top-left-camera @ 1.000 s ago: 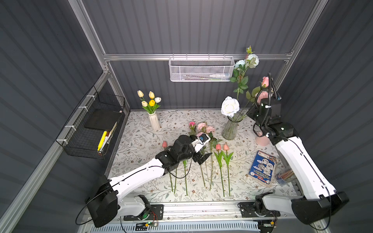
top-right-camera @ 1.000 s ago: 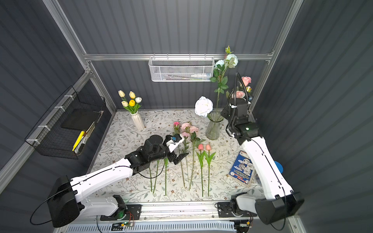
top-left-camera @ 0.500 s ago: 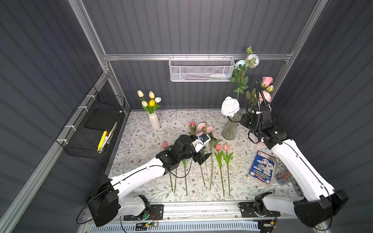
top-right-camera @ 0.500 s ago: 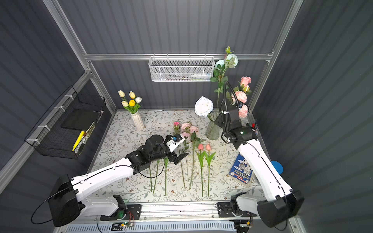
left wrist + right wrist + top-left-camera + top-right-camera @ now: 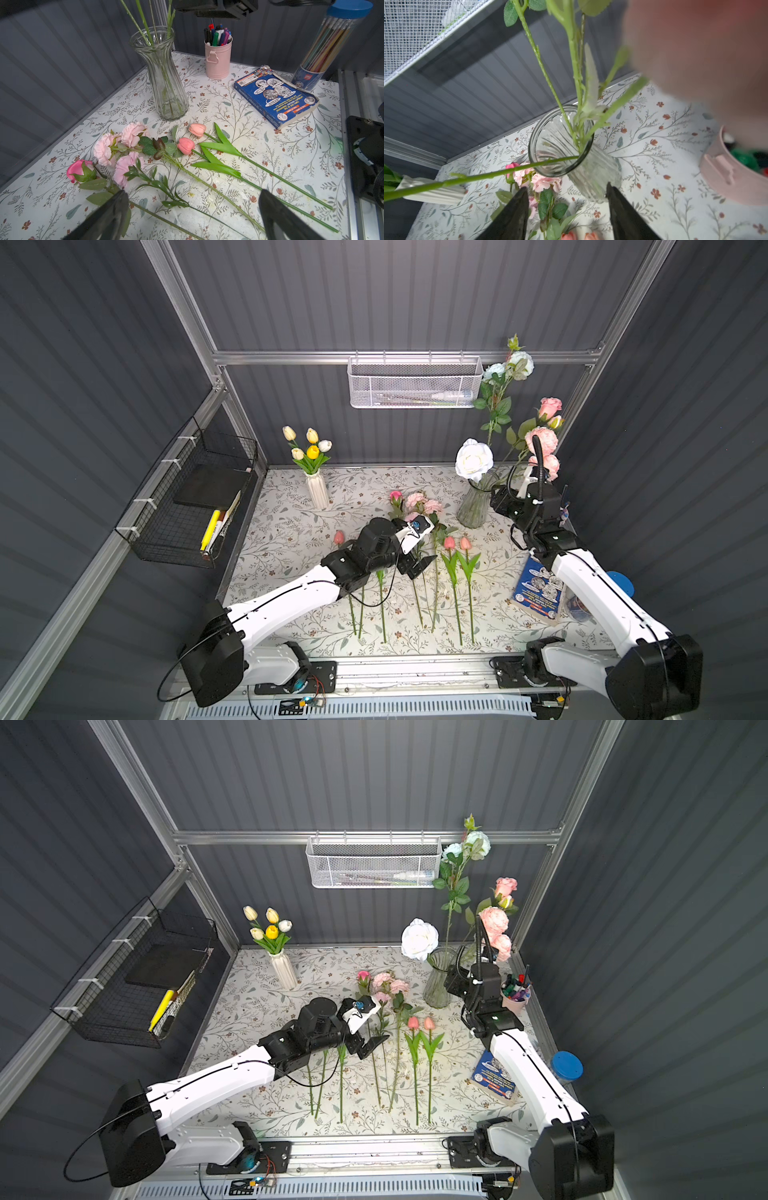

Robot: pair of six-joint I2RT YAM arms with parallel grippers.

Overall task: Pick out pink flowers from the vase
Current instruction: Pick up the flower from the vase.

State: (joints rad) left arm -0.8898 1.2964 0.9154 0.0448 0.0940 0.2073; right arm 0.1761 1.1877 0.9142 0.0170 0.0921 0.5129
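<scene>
The glass vase holds a white rose, pale blue roses and a spray of pink roses leaning to the back right. My right gripper is open just above and beside the vase, with nothing between its fingers. A blurred pink bloom fills the corner of the right wrist view. Several pink flowers lie in a row on the table: tulips, carnations and a rosebud. My left gripper hovers open over their stems.
A white ribbed vase of yellow and cream tulips stands at the back left. A pink pen cup, a blue book and a blue-lidded pencil tube sit to the right. Wire baskets hang on the back wall and the left wall.
My right gripper has come down and to the left, from up by the pink roses to the vase mouth, and its jaws have spread wider. The left arm has not moved.
</scene>
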